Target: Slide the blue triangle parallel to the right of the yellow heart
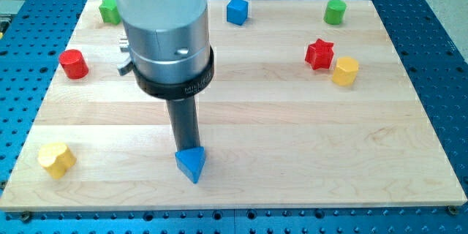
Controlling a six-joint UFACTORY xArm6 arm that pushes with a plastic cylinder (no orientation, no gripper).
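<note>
Clawless, my tip [187, 151] touches the blue triangle [191, 165] from the top side, seemingly in contact. With the yellow heart [56, 159] well apart at the view's left, I judge only a slight nudge levels them; push gently.

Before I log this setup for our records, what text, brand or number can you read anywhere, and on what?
Black collar on the arm: pale lettering, too small and blurred to read.
Blocks and board: no text.
</note>
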